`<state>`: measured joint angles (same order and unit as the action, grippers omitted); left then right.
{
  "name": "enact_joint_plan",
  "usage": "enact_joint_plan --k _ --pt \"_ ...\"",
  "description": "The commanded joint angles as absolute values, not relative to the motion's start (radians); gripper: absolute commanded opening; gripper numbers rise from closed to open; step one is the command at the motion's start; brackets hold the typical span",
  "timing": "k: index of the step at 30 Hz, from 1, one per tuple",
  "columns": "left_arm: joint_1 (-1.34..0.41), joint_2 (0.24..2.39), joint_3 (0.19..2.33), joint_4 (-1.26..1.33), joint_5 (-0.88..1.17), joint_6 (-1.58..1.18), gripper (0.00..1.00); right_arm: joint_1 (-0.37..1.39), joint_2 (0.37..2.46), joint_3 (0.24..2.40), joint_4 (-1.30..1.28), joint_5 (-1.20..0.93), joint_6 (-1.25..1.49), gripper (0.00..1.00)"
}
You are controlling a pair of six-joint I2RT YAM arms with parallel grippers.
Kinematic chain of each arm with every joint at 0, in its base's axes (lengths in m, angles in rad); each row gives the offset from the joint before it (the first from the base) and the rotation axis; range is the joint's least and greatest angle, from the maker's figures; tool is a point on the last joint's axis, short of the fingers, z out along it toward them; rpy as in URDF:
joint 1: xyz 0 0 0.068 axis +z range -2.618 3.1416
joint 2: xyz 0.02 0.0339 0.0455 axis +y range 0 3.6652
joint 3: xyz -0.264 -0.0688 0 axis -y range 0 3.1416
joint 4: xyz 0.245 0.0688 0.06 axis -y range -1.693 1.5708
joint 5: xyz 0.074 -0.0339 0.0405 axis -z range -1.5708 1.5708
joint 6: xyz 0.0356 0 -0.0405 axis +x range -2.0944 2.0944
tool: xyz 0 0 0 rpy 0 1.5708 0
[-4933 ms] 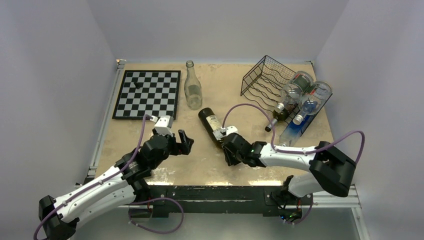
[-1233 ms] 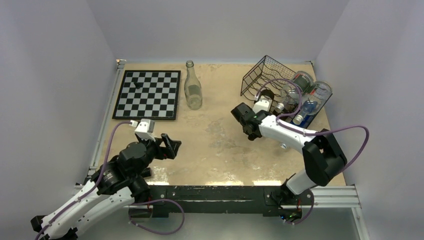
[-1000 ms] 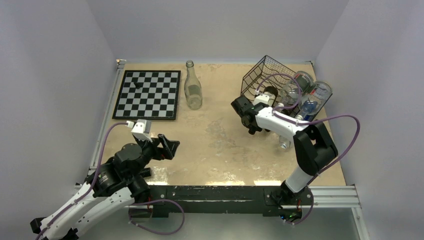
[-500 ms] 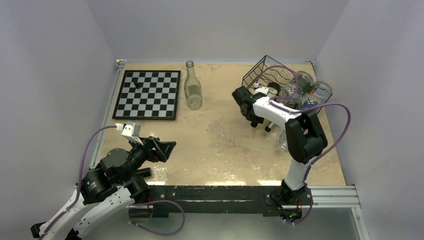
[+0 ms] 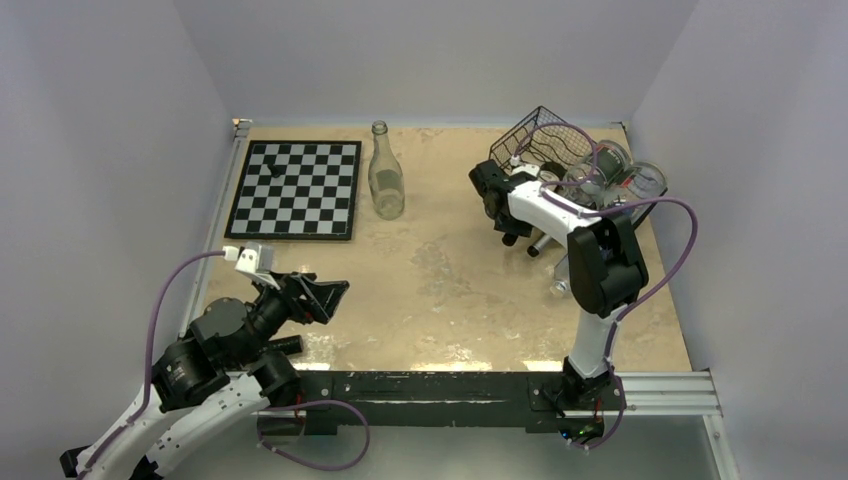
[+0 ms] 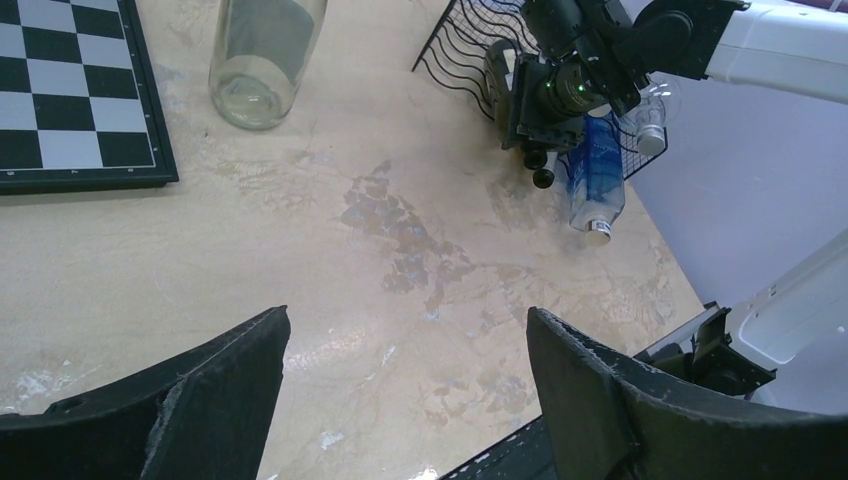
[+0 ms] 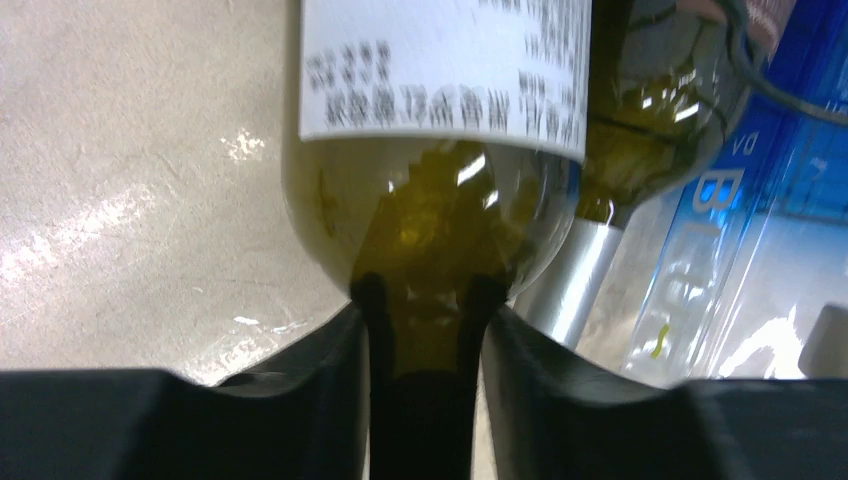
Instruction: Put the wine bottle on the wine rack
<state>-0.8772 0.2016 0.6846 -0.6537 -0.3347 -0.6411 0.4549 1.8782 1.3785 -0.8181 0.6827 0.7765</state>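
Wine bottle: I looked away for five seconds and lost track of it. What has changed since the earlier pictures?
The right gripper, shut on the neck of the wine bottle, has carried it from mid-table to the wine rack at the far right. The left gripper, open, has drawn back toward the near left. The chessboard and the upright clear bottle stayed put.

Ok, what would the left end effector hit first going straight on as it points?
The left end effector would likely meet the right arm first, short of the wine rack; depth is unclear.
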Motion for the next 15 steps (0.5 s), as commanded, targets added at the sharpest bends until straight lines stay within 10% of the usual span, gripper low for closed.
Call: enact_joint_plan --k 1,15 --pt "-0.873 0.218 0.722 -0.628 -0.341 -0.606 0.92 0.437 1.845 1.398 -0.704 0.707 0.735 0.50" --pt "-0.873 0.196 0.749 -0.660 -0.361 -0.598 0.92 0.441 1.804 1.365 -0.677 0.608 0.714 0.69"
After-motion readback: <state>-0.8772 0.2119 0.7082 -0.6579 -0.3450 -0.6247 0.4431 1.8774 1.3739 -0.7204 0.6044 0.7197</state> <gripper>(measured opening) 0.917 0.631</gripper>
